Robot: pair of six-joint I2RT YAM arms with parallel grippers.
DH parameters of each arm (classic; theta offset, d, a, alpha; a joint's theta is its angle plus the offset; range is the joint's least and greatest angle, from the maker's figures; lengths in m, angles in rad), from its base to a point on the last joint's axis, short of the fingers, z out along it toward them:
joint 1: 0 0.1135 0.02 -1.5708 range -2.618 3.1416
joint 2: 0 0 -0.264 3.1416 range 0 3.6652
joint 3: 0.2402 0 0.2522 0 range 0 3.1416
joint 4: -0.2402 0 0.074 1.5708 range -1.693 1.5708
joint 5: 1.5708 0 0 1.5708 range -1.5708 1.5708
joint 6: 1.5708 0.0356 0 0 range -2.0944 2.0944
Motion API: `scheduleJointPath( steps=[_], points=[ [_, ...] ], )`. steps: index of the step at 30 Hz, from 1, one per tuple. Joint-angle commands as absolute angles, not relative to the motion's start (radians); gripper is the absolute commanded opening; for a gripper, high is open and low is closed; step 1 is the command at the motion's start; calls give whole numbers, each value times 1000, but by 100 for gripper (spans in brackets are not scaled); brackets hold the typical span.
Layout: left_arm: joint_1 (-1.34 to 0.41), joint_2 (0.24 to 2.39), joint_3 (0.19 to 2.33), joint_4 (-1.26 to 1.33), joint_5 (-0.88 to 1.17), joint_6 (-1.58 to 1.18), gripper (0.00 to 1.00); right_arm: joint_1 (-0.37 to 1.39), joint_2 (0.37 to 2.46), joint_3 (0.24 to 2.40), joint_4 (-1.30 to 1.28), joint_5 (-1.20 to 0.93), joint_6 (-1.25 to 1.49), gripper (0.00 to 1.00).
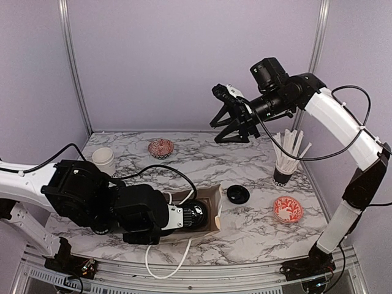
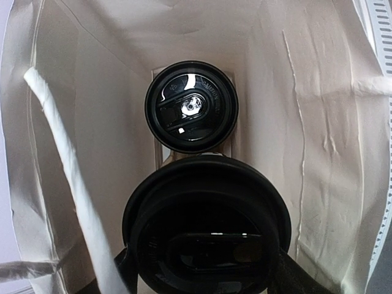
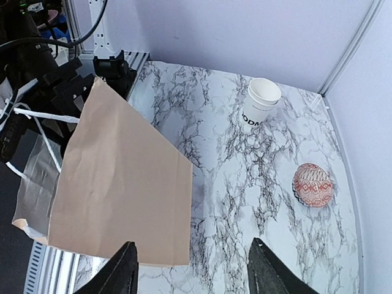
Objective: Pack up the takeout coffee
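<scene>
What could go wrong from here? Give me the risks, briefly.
1. The bag stands upright; the near cup, held by the left gripper, could tip over once released.
2. A lidless cup stands at the back, a loose lid beside the bag; packed unlidded, it could spill any contents.

Both arms have glossy white links between bulky black joints. A thin black cable [image 1: 361, 92] loops along the right arm [image 1: 343, 122]; a second cable [image 1: 165, 166] runs off the left arm [image 1: 79, 196]. A boxy black camera [image 1: 269, 72] tops the right wrist. The right gripper [image 3: 193, 275] has matte black, tapered fingers [image 3: 119, 272] and a white patch near its base.
</scene>
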State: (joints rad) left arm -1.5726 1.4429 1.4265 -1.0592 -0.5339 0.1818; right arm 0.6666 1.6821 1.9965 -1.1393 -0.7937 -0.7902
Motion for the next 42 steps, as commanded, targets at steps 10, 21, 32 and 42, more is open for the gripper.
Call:
scheduleJointPath(
  steps=[10, 21, 32, 42],
  points=[
    [-1616, 1469, 1408, -1040, -689, 69, 56, 671, 2000, 1998, -880, -729, -570, 60],
    [-1633, 1456, 1330, -977, -708, 38, 56, 743, 2076, 1916, -829, -762, -523, 61],
    [-1634, 1398, 1210, -852, -628, 89, 56, 830, 1993, 1780, -774, -678, -521, 62],
    [-1634, 1387, 1157, -821, -638, 139, 56, 830, 2002, 1776, -774, -647, -532, 63]
  ],
)
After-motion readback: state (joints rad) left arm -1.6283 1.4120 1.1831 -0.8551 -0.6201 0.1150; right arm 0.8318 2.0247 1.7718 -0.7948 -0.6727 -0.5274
